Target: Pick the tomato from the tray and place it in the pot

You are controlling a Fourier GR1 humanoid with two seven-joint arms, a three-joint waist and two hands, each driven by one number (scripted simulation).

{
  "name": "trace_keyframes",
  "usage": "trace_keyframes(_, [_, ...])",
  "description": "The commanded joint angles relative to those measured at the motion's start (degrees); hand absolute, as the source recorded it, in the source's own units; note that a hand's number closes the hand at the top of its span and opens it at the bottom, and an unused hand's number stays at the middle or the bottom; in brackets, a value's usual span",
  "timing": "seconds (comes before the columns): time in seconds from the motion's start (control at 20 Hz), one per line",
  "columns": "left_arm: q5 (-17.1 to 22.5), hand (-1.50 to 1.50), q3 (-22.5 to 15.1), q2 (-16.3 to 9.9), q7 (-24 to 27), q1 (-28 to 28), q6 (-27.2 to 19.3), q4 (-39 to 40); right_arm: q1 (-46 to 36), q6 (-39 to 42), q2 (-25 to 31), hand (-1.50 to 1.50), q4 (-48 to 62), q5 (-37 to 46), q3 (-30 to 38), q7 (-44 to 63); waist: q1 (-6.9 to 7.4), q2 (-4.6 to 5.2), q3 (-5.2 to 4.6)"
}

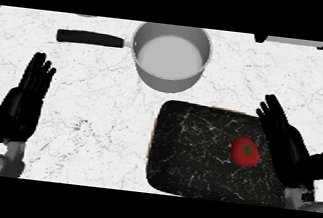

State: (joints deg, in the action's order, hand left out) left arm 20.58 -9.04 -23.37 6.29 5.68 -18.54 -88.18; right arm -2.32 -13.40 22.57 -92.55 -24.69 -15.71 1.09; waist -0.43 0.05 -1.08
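Tomato [245, 151] on tray [189, 149]: probably light, smooth, bruisable; cup around its middle. Right hand [288, 143] just beside it, fingers straight, holding nothing.

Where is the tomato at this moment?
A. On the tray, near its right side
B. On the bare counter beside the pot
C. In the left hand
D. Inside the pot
A: the tomato lies on the dark tray, toward its right side, beside the open right hand; the pot holds nothing.

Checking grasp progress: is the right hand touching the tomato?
Apart. The head view shows dark tray between the tomato and the open right hand.
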Motion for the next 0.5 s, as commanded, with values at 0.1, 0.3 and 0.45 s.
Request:
trace_keyframes(0.1, [-1.41,0.0,0.94,-2.07,-7.75,3.79,-2.18,-3.37,-6.67,11.03,5.93,1.5,7.32,-1.36,8.34,-7.84,0.88,0.01,1.22])
trace_keyframes(0.3, [-0.69,0.0,0.83,-1.82,-5.77,3.52,-0.48,-0.28,-13.0,13.57,24.16,1.5,5.9,17.05,6.28,-11.87,2.11,-0.17,-0.58])
trace_keyframes(0.45, [0.66,0.0,1.69,-2.88,-11.99,6.23,-0.72,-2.03,-11.72,14.1,14.52,-1.5,24.96,12.47,12.25,-28.76,2.13,0.65,1.39])
